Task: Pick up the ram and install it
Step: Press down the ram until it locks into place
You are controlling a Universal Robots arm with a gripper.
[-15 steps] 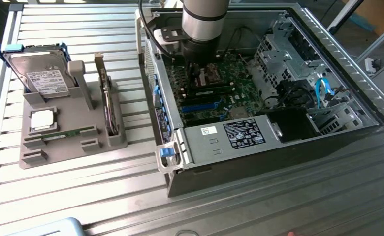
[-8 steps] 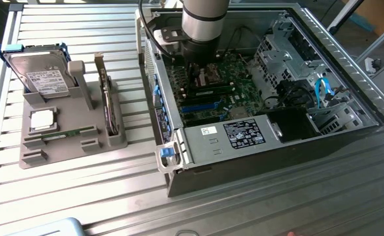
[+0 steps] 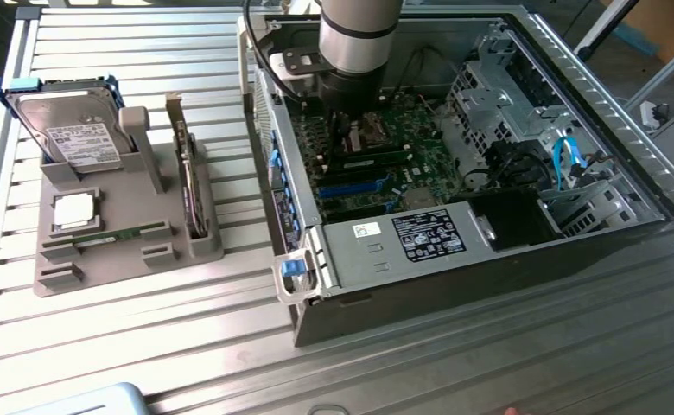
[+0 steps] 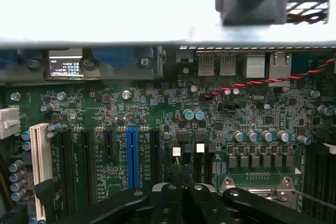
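Observation:
A ram point(image 3: 118, 235), a thin green stick, lies in a slot of the grey holder point(image 3: 54, 281) on the exterior view's left. My gripper point(image 3: 360, 130) is down inside the open computer case point(image 3: 475, 268), low over the green motherboard point(image 4: 157, 108). In the wrist view the black fingers point(image 4: 169, 195) are pressed together, the gripper point(image 4: 181, 179) shut with nothing visible between them. They hover between the blue slot point(image 4: 132, 156) and the metal processor socket point(image 4: 257, 184). A long dark and green strip point(image 3: 371, 161) lies across the board just below the gripper; I cannot tell whether it is a ram.
The holder also carries a silver hard drive point(image 3: 72, 134) and an upright expansion card point(image 3: 185, 186). Inside the case sit a power supply point(image 3: 412, 238), drive cages point(image 3: 510, 95), blue cables point(image 3: 562, 160) and a red-black wire point(image 4: 273, 81). The case walls hem in the arm.

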